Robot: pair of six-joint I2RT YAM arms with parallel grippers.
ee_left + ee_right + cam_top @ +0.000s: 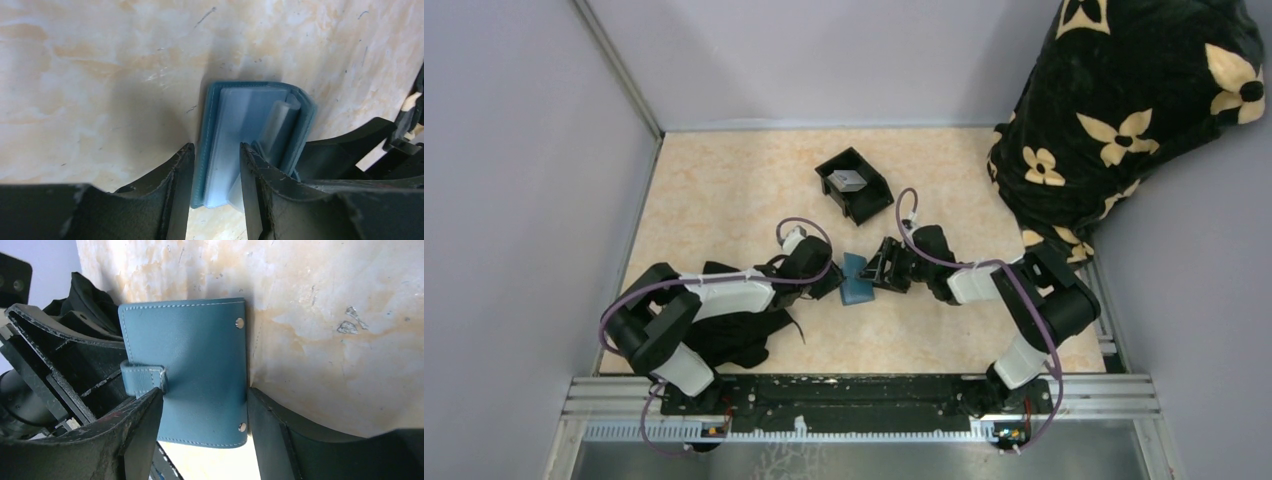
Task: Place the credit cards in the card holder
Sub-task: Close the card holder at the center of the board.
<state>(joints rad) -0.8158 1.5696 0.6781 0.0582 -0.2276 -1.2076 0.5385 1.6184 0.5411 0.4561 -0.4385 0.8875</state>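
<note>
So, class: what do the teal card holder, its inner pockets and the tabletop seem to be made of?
The card holder: probably leather or faux leather, matte teal, with pale edge stitching and metal-looking rivets. The inner pockets: seemingly clear plastic sleeves, translucent and glossy. The table: hard, smooth, marbled cream-orange print, likely laminate; fine scratches show.

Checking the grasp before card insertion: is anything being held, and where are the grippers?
Neither holds the card holder: left gripper is part open at one cover and its clear sleeves; right gripper is part open across its width, strap side to riveted edge.
</note>
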